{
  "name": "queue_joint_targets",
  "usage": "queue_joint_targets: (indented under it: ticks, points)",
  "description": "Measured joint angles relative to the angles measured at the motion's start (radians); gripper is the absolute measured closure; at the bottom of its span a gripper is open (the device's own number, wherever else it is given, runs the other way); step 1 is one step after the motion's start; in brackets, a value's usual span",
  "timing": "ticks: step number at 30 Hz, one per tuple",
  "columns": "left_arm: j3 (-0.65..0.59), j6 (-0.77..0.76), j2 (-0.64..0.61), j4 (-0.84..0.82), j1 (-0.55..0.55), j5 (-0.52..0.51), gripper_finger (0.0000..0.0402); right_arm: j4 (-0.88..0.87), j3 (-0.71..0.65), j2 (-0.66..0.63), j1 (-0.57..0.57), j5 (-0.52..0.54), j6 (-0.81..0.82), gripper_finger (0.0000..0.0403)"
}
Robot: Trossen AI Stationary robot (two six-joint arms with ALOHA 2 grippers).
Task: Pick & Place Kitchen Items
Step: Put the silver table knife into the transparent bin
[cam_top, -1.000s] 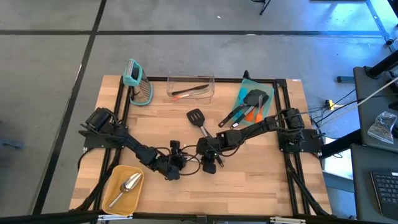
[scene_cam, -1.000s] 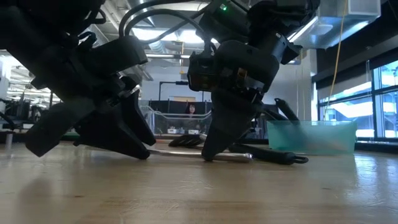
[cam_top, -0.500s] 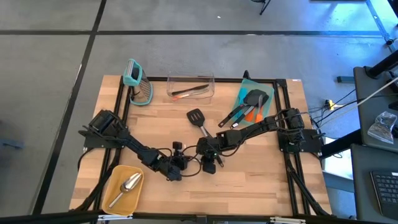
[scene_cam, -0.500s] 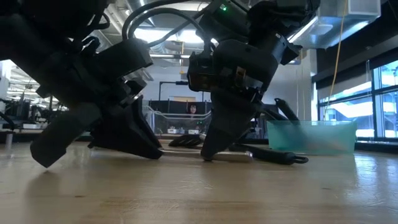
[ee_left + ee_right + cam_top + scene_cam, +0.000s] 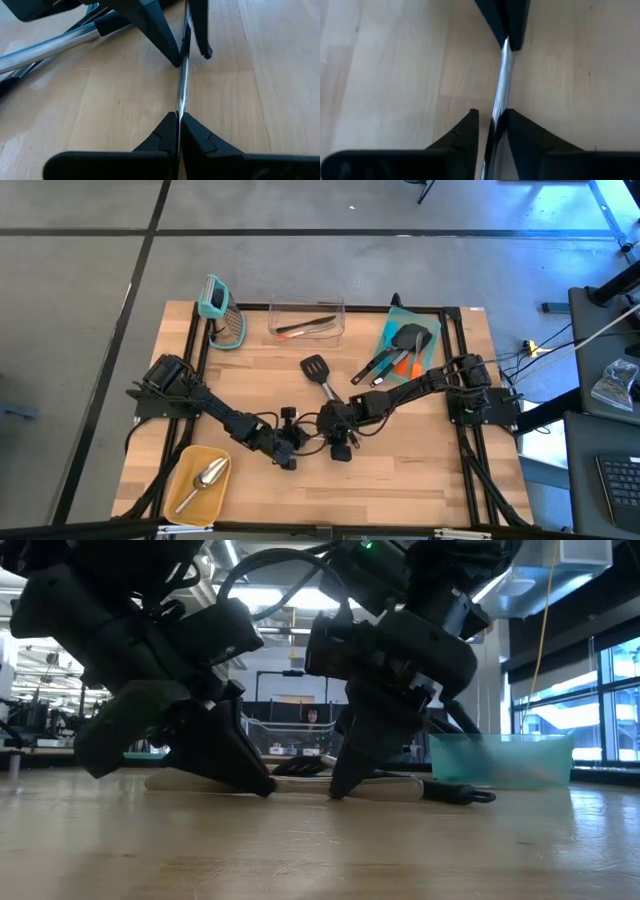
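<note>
A wooden desk (image 5: 420,460) carries two arms meeting near its middle. From above: one black turner (image 5: 318,370) lies diagonally, head toward the clear bin (image 5: 306,321); one silver scoop (image 5: 205,478) sits in the yellow tray (image 5: 178,472). In the wrist views, the left gripper (image 5: 178,119) pinches, and the open right gripper (image 5: 492,116) straddles, one thin metal rod (image 5: 182,85), lying lengthwise between them.

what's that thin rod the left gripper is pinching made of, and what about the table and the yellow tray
The thin rod looks like polished metal: silvery, with bright mirror-like streaks along its length. The left gripper pinches it; the right gripper's fingers are apart around it. The table looks like light wood with a smooth matte finish, with visible grain and plank seams. The yellow tray is probably plastic, evenly coloured and dull, though that is less certain.
</note>
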Motion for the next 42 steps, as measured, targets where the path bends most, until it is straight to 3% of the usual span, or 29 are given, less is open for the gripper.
queue_joint_targets:
  ticks: [8,12,16,23,28,35,42]
  points:
    - [0.000,-0.013,-0.001,0.005,0.006,0.020,0.0397,-0.010,0.001,-0.002,0.036,0.110,-0.060,0.0230]
    - [0.001,-0.020,-0.001,0.007,0.007,0.025,0.0397,-0.017,0.002,-0.002,0.038,0.149,-0.037,0.0216]
    - [0.001,-0.031,-0.008,0.007,0.008,0.039,0.0398,-0.029,0.003,-0.002,0.038,0.195,-0.007,0.0240]
    - [-0.004,-0.099,-0.059,-0.029,0.009,0.150,0.0400,-0.042,0.003,-0.002,0.035,0.217,-0.004,0.0320]
    - [-0.006,-0.109,-0.069,-0.038,0.009,0.148,0.0400,-0.043,0.003,-0.002,0.034,0.217,-0.004,0.0361]
    - [-0.006,-0.101,-0.069,-0.039,0.010,0.149,0.0400,-0.043,0.003,-0.003,0.032,0.154,-0.008,0.0375]
    - [-0.006,-0.086,-0.069,-0.037,0.012,0.153,0.0399,-0.038,0.003,-0.002,0.033,0.165,-0.020,0.0373]
